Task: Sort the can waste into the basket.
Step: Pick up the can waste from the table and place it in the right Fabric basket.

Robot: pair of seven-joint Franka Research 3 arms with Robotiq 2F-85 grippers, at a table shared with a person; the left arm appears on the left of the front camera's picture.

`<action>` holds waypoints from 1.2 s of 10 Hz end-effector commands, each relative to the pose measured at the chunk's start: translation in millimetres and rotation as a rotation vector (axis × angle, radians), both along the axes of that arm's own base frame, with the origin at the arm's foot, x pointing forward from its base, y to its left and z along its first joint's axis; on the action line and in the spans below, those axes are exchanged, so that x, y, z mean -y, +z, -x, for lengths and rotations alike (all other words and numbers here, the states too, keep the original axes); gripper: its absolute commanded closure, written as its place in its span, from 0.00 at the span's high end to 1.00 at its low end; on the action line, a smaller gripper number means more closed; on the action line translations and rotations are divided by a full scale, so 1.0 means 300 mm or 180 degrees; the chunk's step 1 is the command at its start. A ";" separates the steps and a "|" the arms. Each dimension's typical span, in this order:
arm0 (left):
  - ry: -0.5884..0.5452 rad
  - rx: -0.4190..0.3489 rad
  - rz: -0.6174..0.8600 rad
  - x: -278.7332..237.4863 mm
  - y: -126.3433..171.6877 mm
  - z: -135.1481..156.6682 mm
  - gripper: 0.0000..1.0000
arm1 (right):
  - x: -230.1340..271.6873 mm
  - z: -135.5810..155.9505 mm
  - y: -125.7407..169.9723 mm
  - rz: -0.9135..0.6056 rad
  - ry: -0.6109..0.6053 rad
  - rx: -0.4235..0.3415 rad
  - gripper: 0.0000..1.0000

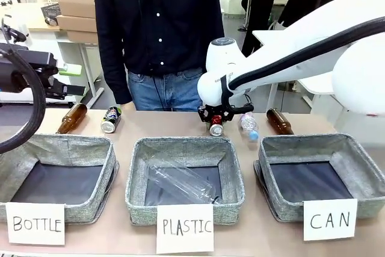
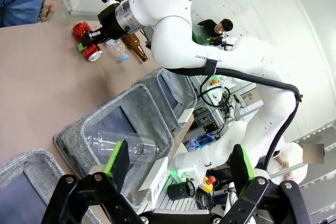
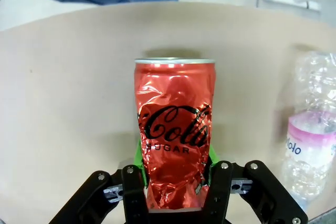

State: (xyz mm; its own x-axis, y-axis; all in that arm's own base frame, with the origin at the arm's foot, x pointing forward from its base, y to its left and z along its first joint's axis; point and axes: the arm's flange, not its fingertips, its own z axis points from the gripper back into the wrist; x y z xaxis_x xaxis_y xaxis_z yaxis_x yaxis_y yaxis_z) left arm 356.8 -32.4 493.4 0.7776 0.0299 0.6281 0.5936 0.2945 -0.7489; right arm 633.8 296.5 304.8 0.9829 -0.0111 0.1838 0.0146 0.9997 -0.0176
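Observation:
The red can [image 1: 215, 128] is crumpled, with my right gripper [image 1: 216, 116] shut on it low over the far side of the table; I cannot tell if it touches. In the right wrist view the red can [image 3: 175, 129] fills the gap between the green pads [image 3: 138, 153] of my right gripper [image 3: 175, 157]. The dark can [image 1: 111, 118] lies at the far left. The grey basket [image 1: 361, 162] carded "CAN" stands front right with nothing inside. My left gripper [image 2: 178, 161] hangs open above the left baskets, holding nothing. From there the red can [image 2: 82, 29] shows far off.
A person [image 1: 159, 28] stands at the far side. Brown bottles [image 1: 72, 117] [image 1: 280, 121] lie at the back. A clear plastic bottle [image 1: 248, 126] lies right of the red can. The "PLASTIC" basket [image 1: 135, 173] holds a clear bottle; the "BOTTLE" basket [image 1: 24, 148] sits left.

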 end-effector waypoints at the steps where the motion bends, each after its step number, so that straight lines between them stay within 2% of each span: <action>1: -0.0012 0.0098 0.0071 0.006 -0.001 -0.003 1.00 | 0.014 0.011 0.008 0.0130 -0.0076 0.0025 0.25; 2: -0.0012 0.0098 0.0071 0.006 -0.001 -0.003 1.00 | 0.055 0.059 0.080 0.0006 0.0037 0.0031 0.25; 3: -0.0012 0.0098 0.0071 0.006 -0.001 -0.003 1.00 | 0.124 0.157 0.198 -0.0120 0.0320 0.0011 0.25; 5: -0.0012 0.0098 0.0071 0.006 -0.001 -0.003 1.00 | 0.305 0.436 0.405 -0.0122 0.0819 -0.0055 0.25; 6: -0.0012 0.0098 0.0071 0.006 -0.001 -0.003 1.00 | 0.394 0.561 0.448 -0.0032 0.1042 -0.0201 0.25; 8: -0.0012 0.0098 0.0071 0.006 -0.001 -0.003 1.00 | 0.593 0.767 0.472 -0.0060 0.1518 -0.0333 0.25; 10: -0.0012 0.0098 0.0071 0.006 -0.001 -0.003 1.00 | 0.774 0.928 0.465 -0.0285 0.1333 -0.0305 0.25; 12: -0.0012 0.0098 0.0071 0.006 -0.001 -0.003 1.00 | 0.866 1.034 0.446 -0.0382 0.1151 -0.0274 0.25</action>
State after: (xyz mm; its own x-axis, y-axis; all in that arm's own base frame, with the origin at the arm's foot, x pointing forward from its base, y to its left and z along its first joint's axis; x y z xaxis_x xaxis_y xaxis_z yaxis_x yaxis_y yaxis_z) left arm 357.3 -33.1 493.9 0.7767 0.0274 0.6292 0.5951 0.2954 -0.7474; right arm 337.4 44.9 444.1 0.9359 0.3371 0.1020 -0.3458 0.9345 0.0847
